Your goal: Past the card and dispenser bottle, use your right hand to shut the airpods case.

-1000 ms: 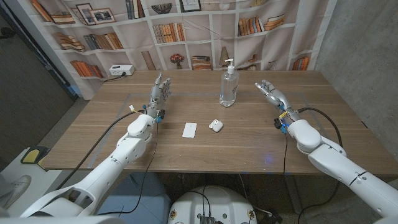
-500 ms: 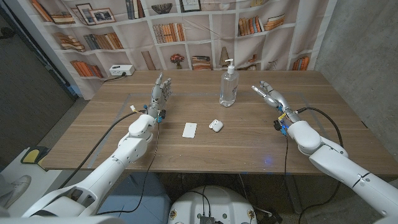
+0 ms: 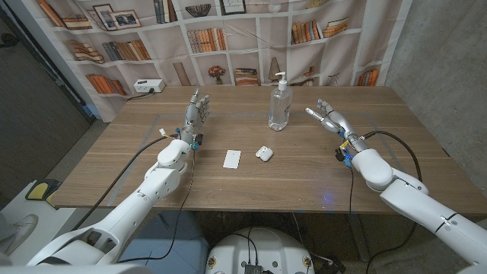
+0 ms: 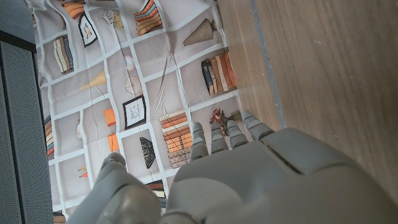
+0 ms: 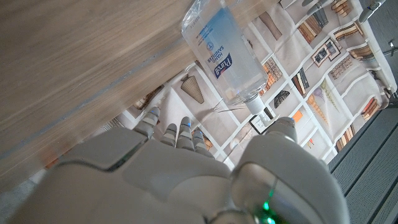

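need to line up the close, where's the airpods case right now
In the head view the airpods case sits open near the table's middle, just right of the card and nearer the robot than the dispenser bottle.

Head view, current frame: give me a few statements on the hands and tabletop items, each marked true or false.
1. The airpods case lies open on the table. True.
2. The right hand holds the airpods case. False: it is apart from the case and holds nothing, fingers spread.
3. The white card lies to the left of the airpods case. True.
4. The dispenser bottle lies on its side. False: it stands upright.
5. The left hand grips the card. False: it is apart from the card and holds nothing.
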Robot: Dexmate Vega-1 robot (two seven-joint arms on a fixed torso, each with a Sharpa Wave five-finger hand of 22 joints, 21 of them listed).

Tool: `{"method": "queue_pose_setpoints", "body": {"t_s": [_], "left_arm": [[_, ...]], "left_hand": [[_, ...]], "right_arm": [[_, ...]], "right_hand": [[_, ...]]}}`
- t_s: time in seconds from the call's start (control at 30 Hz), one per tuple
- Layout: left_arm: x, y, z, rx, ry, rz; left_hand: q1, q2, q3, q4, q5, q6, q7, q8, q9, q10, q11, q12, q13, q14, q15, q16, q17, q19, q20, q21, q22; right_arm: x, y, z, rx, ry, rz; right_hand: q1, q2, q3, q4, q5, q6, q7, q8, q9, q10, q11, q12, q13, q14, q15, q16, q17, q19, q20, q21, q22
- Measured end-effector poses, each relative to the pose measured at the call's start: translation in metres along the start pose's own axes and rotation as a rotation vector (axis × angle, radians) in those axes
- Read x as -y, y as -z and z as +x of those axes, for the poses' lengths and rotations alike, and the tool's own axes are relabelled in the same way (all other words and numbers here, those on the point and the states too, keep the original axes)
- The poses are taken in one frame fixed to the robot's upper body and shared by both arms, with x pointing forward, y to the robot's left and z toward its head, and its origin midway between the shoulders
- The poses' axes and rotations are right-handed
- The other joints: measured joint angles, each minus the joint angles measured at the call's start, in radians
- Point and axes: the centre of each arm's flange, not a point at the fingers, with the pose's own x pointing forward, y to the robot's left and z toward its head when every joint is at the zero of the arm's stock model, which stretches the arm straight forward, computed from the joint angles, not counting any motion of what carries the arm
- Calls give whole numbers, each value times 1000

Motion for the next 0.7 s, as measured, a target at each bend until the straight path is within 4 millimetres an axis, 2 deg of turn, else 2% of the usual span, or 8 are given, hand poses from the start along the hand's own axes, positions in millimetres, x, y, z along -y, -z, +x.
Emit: {"method": "queue_pose_setpoints", "body": {"t_s": [0.33,0.47,0.7], "left_arm": [[1,-2,3,0,5,3],[2,-2,3,-1,7,3],[2,0,4,-4,8,1]], "left_hand": [[0,0,-3,-3,0,0,0,0,0,0,0,0,0,0,0,0,0,0,0,0,0],[0,0,-3,-3,0,0,0,0,0,4,-4,0,0,0,0,0,0,0,0,0,0],[0,0,-3,-3,0,0,0,0,0,4,-4,0,0,0,0,0,0,0,0,0,0]], "right_arm": [[-2,-7,-2,11,-14,-58],[-4,-10,-2,15,-24,-74],[-8,-14,-3,19,-44,-104]], "right_hand": [[11,0,6,-6,0,-9,-2,1,0,5,-5,0,4,0,0,0,0,0,0,0,0],[21,3,7,-12,-4,8,-33,9,0,14,-14,0,4,0,0,0,0,0,0,0,0],[26,8,11,-17,-4,8,-44,9,0,20,-20,0,4,0,0,8,0,0,0,0,0]]}}
